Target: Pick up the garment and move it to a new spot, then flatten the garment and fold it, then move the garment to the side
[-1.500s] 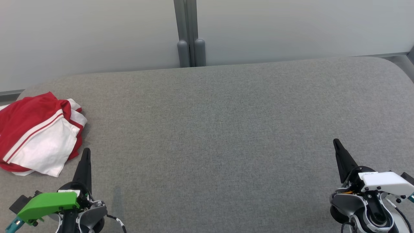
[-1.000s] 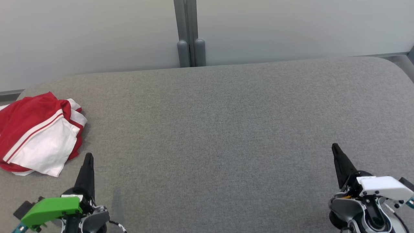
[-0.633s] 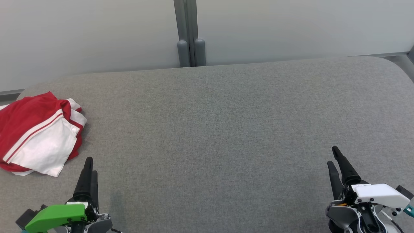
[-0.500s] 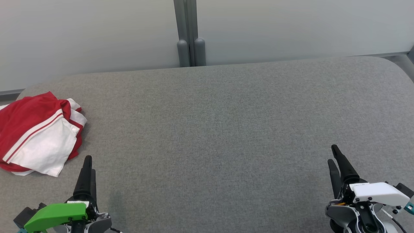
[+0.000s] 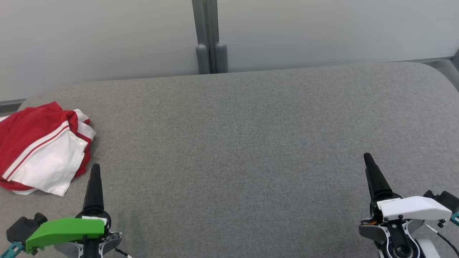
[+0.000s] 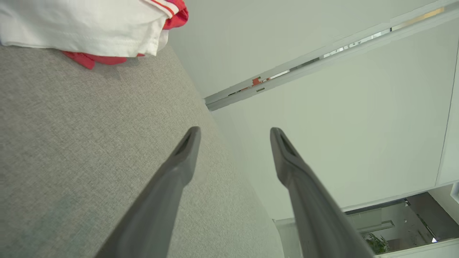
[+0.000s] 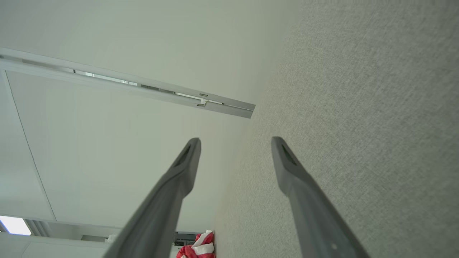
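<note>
The garment [image 5: 43, 150] is a crumpled red and white piece lying at the far left of the grey fabric table [image 5: 233, 143]. My left gripper [image 5: 95, 172] hovers just right of its near corner, not touching it. In the left wrist view the left gripper [image 6: 235, 130] is open and empty, with the garment [image 6: 82, 25] at the upper left. My right gripper [image 5: 368, 161] hangs over the table's near right. Its own wrist view shows the right gripper [image 7: 235, 140] open and empty, with the garment [image 7: 199, 247] small and far off.
Pale wall panels run along the table's far edge, joined at a grey post [image 5: 211, 53]. The table's rounded far right corner [image 5: 437, 71] meets a grey strip. Bare grey fabric lies between the two grippers.
Both grippers have gone from shut to open. Each drew back a little toward the near edge, then came forward again. The garment has not moved.
</note>
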Tool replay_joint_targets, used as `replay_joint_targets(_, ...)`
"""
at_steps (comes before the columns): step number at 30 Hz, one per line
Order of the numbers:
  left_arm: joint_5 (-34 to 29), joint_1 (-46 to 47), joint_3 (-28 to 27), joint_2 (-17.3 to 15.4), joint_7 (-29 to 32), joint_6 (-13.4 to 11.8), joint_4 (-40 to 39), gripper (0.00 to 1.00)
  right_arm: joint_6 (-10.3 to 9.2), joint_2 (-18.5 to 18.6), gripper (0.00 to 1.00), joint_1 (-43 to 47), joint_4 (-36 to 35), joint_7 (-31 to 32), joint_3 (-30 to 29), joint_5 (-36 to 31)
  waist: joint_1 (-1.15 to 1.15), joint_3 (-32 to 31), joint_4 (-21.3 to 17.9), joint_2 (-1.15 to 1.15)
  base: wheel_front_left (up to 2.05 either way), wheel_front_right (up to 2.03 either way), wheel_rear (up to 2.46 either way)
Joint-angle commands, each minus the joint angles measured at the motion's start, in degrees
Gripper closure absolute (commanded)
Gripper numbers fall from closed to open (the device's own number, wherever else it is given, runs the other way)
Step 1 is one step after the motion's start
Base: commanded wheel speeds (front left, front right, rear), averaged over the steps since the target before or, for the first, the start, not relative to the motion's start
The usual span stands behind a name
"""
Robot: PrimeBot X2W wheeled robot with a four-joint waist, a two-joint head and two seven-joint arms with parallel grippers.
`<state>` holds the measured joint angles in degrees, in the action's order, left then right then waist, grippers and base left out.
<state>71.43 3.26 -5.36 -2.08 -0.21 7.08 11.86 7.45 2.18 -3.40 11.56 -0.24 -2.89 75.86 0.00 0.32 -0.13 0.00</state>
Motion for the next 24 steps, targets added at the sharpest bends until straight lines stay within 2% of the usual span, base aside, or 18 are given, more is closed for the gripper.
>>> replay_joint_targets(1, -3.8, 1.6, 0.2, -0.4, -0.8, 0.1, -1.4, 0.00, 0.02, 0.4, 0.00, -0.2, -1.5, -0.7, 0.4, -2.4, 0.00, 0.0, 0.0, 0.00, 0.00, 0.00, 0.00)
replay_joint_targets(14, -21.1, 0.9, 1.2, -0.7, -3.5, -1.0, -3.4, 0.00, 0.02, 0.5, 0.00, 0.1, -3.4, -3.4, 3.0, -15.6, 0.00, -0.1, -0.1, 0.00, 0.00, 0.00, 0.00)
replay_joint_targets(24, -31.3, -0.2, 2.6, -1.8, -5.3, -2.4, -4.5, 0.00, 0.03, 0.5, 0.00, 0.7, -3.8, -5.3, 4.2, -26.1, 0.00, -0.2, -0.1, 0.00, 0.00, 0.00, 0.00)
